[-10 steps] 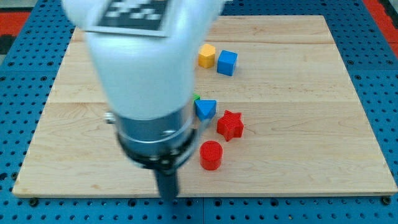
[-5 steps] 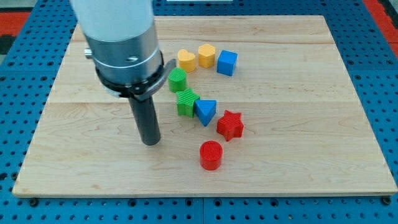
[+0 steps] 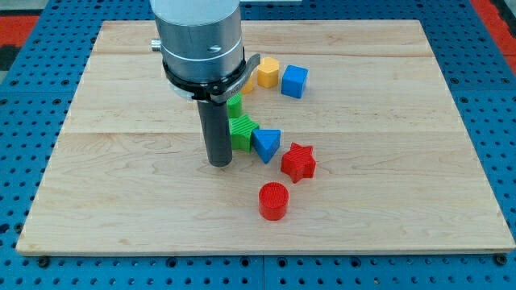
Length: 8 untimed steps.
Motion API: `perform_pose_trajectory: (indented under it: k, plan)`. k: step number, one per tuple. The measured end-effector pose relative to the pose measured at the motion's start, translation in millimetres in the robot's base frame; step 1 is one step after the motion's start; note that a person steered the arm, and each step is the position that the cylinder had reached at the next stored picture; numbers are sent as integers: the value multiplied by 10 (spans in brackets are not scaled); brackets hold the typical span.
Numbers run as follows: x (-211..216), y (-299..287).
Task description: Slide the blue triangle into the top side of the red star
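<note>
My tip (image 3: pixel 219 163) carries no claw, so it holds nothing, and it rests on the table (image 3: pixel 403 201) at the view's left of the blue triangle (image 3: pixel 266 144), which lies just up-left of the red star (image 3: pixel 298 162), nearly touching it.
</note>
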<state>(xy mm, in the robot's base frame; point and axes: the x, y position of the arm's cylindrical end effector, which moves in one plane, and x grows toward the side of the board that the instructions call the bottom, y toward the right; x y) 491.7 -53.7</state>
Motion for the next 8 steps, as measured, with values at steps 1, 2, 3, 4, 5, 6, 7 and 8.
perform_pose_trajectory:
  k: [1, 2, 3, 4, 5, 6, 7, 8]
  plan:
    - [-52, 8]
    - [-128, 25]
    - [-129, 92]
    - [-129, 137]
    - [-125, 137]
    - [-104, 138]
    - [-104, 300]
    - [-104, 417]
